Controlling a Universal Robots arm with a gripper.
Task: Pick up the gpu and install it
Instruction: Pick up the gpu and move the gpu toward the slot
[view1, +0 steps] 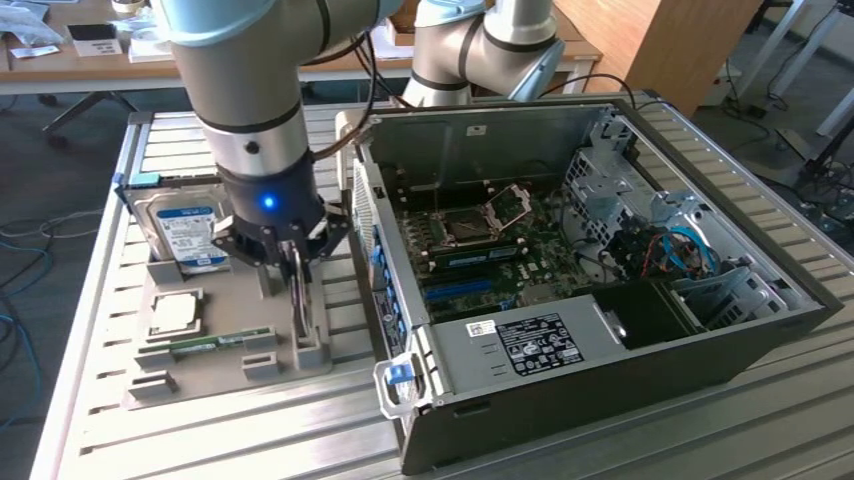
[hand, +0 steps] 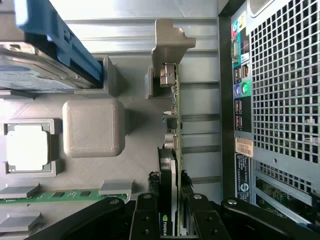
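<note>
Gpu (hand: 173, 165) on edge, long axis along computer case (hand: 280, 100), gripper (hand: 170, 199) clenched on it

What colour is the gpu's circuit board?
Green, with a black cooler on one face. The gpu stands edge-on, clearest in the wrist view.

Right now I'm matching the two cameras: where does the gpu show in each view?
Exterior view: the gpu stands on edge in the gray holder, under the gripper.
Wrist view: the gpu is edge-on, clamped in the gripper, beside the case.
Shared landmark: the blue-labelled hard drive.
</note>
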